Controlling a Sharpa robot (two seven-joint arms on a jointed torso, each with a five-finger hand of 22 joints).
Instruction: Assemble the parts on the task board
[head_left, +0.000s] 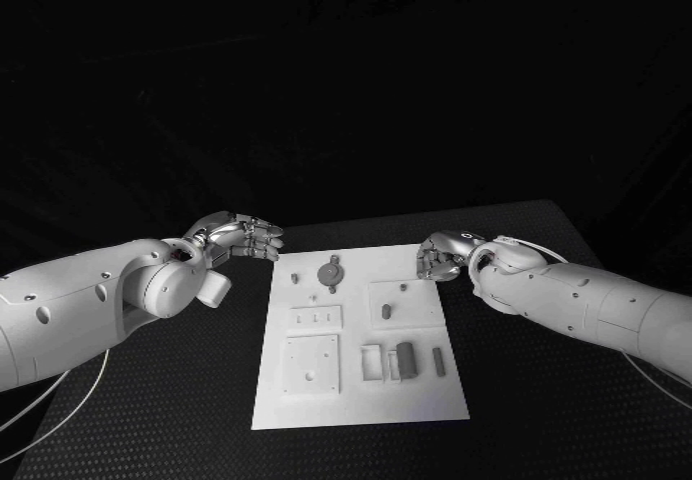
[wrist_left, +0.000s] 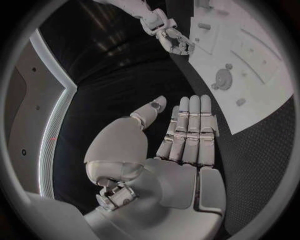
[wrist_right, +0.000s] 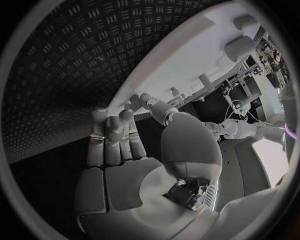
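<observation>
The white task board (head_left: 361, 395) lies in the middle of the black table, also seen in the left wrist view as board (wrist_left: 265, 102) and in the right wrist view as board (wrist_right: 181, 62). Grey parts sit on it: a round piece (head_left: 330, 271) (wrist_left: 224, 77) near the far edge, a dark block (head_left: 405, 357) and a slim bar (head_left: 438, 362) nearer me. My left hand (head_left: 240, 238) (wrist_left: 184, 137) hovers off the board's far left corner, fingers straight and empty. My right hand (head_left: 441, 257) (wrist_right: 122, 145) sits at the far right edge, holding a small grey part.
Black tread-pattern table (head_left: 159, 420) surrounds the board on all sides. Raised white blocks (head_left: 310, 362) and a slotted plate (head_left: 315, 318) stand on the board's left half. A cable (head_left: 58, 400) hangs under my left arm.
</observation>
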